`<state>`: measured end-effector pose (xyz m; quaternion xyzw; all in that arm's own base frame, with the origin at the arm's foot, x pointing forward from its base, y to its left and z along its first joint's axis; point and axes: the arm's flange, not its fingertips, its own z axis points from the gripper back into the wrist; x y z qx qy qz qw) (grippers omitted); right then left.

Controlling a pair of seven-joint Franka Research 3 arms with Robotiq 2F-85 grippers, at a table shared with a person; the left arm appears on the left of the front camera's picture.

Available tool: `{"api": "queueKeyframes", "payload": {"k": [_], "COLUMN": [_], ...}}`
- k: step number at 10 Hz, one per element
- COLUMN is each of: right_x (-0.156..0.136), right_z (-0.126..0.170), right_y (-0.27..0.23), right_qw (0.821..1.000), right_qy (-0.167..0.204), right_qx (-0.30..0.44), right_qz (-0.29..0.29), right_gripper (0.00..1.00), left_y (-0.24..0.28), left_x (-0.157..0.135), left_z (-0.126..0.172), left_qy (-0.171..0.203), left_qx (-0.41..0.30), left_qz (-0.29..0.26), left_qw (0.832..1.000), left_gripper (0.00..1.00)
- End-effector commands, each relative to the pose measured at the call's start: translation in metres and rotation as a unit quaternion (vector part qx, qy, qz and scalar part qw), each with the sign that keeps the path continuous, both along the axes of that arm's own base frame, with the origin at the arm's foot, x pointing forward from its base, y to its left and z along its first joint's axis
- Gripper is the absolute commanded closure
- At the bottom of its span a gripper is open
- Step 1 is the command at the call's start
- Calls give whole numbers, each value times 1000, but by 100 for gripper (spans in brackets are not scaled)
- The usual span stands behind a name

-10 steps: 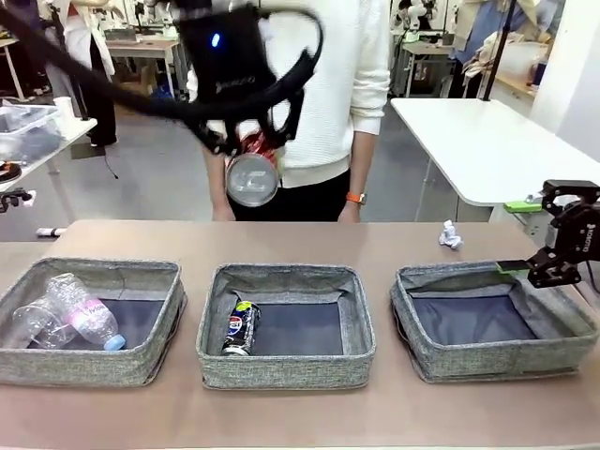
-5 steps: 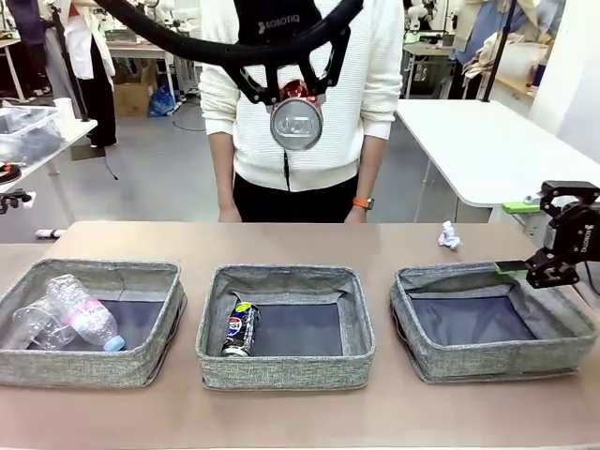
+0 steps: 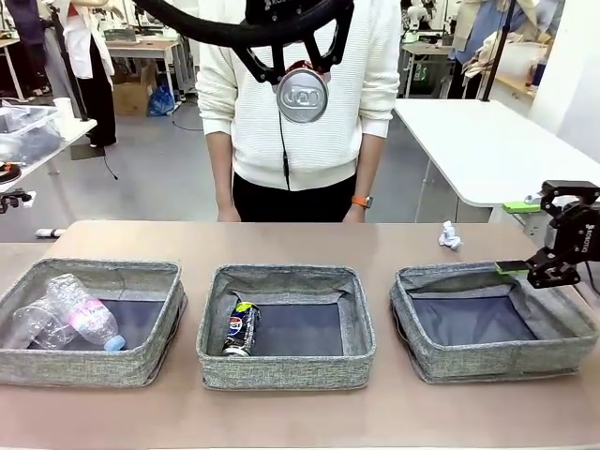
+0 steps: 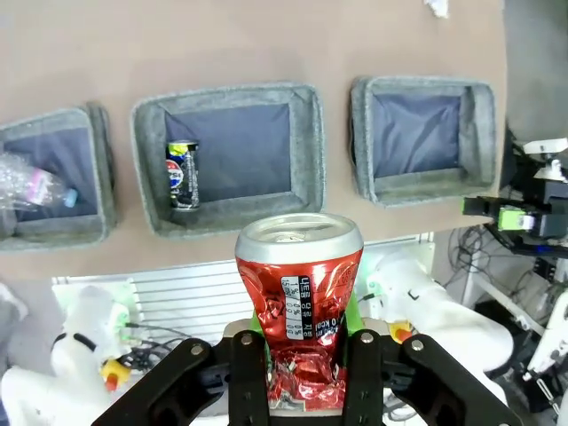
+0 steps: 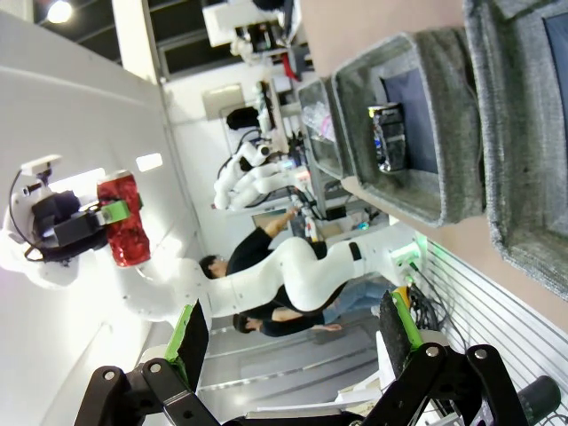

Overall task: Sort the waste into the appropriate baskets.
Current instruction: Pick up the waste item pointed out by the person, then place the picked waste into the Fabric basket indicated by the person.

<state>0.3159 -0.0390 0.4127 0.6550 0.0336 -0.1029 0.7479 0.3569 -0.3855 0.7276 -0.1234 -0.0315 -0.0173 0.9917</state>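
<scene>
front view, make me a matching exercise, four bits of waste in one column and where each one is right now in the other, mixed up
Things:
1. red can
2. dark can
3. bottle
4. paper wad

Places:
A. lying in the left basket
B. on the table, beyond the right basket
C. held in the left gripper, high above the table
D. lying in the middle basket

Pairs: 1-C, 2-D, 3-A, 4-B
</scene>
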Motion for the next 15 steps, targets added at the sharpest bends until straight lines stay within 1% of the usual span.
{"api": "queueKeyframes", "payload": {"k": [1,15], "right_x": [-5,-5], "right_z": [0,0], "right_y": [-1,-1], "right_qw": [1000,1000], "right_qy": [-10,-10], "right_qx": [0,0], "right_qz": [5,5], "right_gripper": [0,0], "left_y": [-2,-2], "left_x": [-11,-11], "left_z": [2,2], "left_qy": [-18,-18], "left_qx": [0,0], "left_qz": [5,5], "left_qw": [1000,1000], "left_gripper": [67,67]}}
